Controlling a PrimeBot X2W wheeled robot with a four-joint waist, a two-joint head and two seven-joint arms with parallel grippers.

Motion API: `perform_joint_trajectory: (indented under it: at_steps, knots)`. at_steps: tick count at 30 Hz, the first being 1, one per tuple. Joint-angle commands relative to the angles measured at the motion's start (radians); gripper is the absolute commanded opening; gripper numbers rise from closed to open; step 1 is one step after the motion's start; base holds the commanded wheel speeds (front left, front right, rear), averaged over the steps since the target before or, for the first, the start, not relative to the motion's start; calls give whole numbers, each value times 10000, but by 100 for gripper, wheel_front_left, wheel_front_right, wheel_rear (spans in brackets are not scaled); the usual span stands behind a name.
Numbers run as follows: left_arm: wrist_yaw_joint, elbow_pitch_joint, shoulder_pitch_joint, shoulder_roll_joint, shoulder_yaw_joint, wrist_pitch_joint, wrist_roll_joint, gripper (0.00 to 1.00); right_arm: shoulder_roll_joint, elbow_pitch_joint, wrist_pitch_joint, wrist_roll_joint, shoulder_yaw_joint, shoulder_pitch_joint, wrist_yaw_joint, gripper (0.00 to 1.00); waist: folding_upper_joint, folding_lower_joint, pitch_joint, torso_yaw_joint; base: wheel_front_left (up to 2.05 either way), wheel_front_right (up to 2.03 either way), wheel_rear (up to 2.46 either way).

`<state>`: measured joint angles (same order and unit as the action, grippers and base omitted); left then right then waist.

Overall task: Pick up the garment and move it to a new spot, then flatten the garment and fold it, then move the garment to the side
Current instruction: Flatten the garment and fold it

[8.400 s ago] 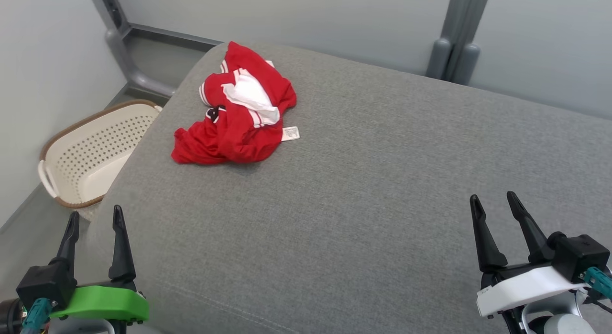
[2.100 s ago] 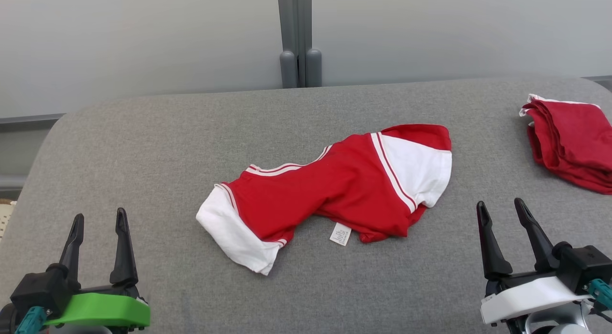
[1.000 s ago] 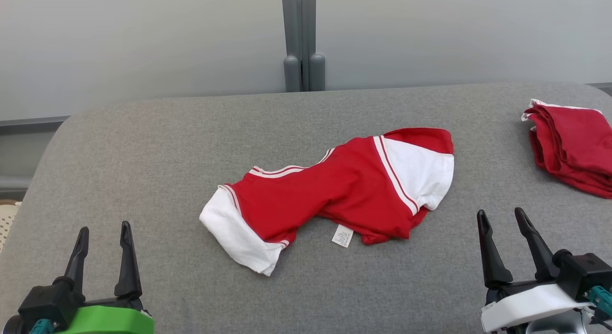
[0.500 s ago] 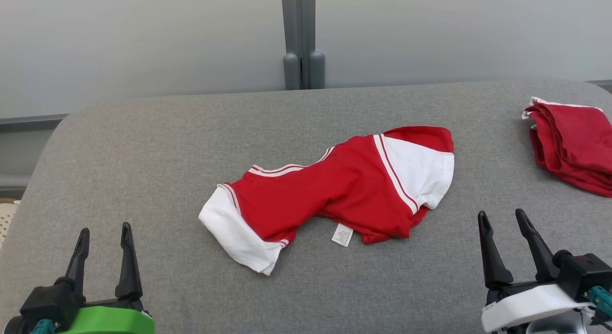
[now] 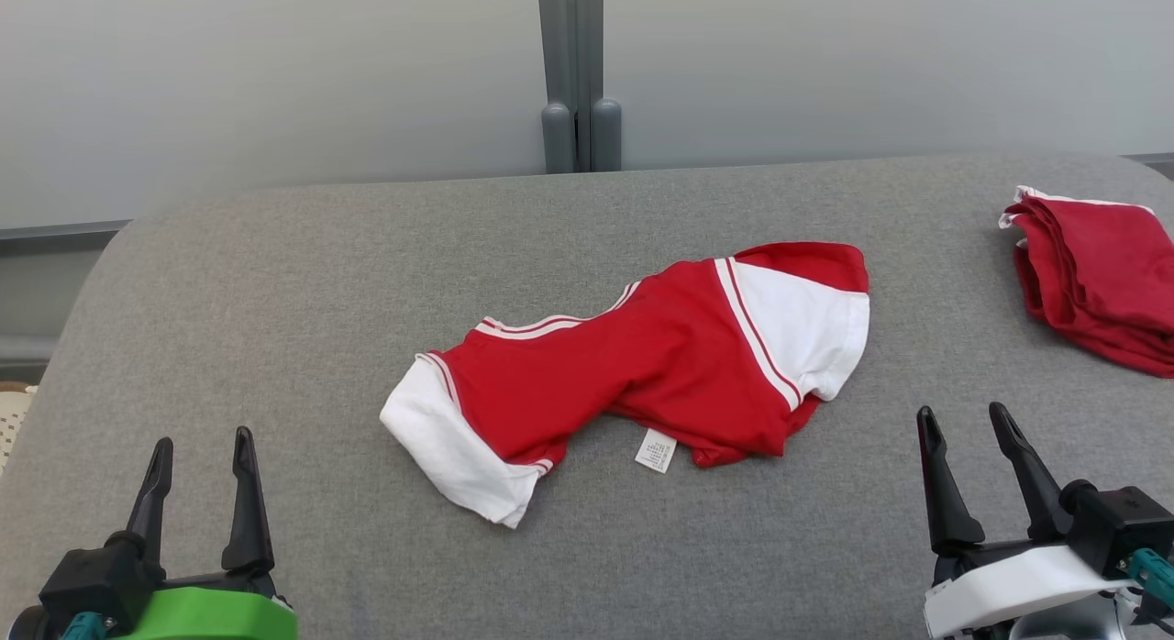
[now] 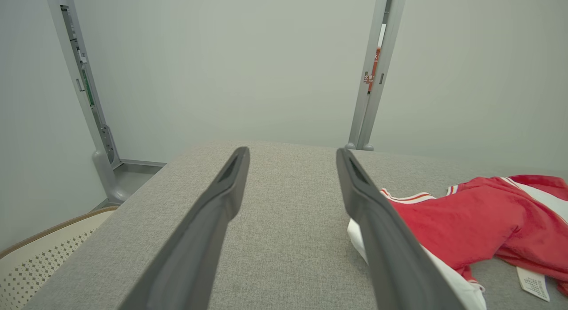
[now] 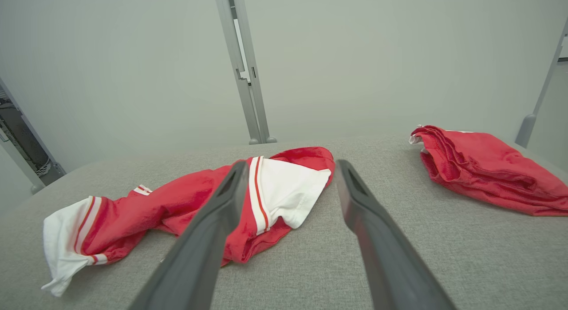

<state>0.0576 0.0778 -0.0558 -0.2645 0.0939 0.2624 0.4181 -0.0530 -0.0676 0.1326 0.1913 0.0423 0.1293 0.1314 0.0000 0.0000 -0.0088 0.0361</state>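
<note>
The garment point(image 5: 642, 365) is a red shirt with white sleeves and a white care tag, lying crumpled and stretched across the middle of the grey cushion point(image 5: 303, 282). It also shows at the right of the left wrist view as the garment point(image 6: 479, 216) and ahead of the fingers in the right wrist view as the garment point(image 7: 186, 199). My left gripper point(image 5: 202, 447) hovers open at the lower left, well short of the cloth. My right gripper point(image 5: 963, 420) stands open at the lower right, just right of the white sleeve, with nothing between its fingers.
A second red garment point(image 5: 1091, 273), folded, lies at the cushion's far right edge and appears as the folded garment point(image 7: 483, 168) in the right wrist view. A perforated cream basket point(image 6: 40, 256) sits on the floor left of the cushion. Grey wall posts point(image 5: 578, 117) rise behind.
Over the last second nothing but slight camera drift. Since the oldest frame the view has swung right and the garment now lies stretched out mid-cushion instead of bunched at the far left.
</note>
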Motion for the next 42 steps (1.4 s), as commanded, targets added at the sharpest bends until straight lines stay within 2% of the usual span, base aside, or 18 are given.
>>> perform_joint_trajectory:
  at_steps: [1,10,20,26,31,42]
  knots:
    - [-40,29,-10,18,-42,32,-102,100,-4,30,21,28,34,73,-15,100,0,0,-6,2,0,0,0]
    - [-63,70,52,69,-29,30,-128,100,-168,260,51,51,69,-283,-15,100,0,0,8,90,0,0,0]
    - [-61,14,580,193,147,32,-242,100,-1158,1127,-542,-145,-446,-2834,-15,100,0,0,883,516,0,0,0]
    - [-156,100,1116,403,306,30,-322,100,-1708,2563,-838,-193,-570,-4555,-15,100,0,0,1628,966,0,0,0]
    - [-314,240,1599,609,449,30,-441,100,-2048,4274,-931,-244,-386,-5369,-15,100,0,0,2091,1400,0,0,0]
    - [-585,487,2095,1082,492,30,-754,100,-2092,7375,-361,-88,93,-6057,-15,100,0,0,2739,2015,0,0,0]
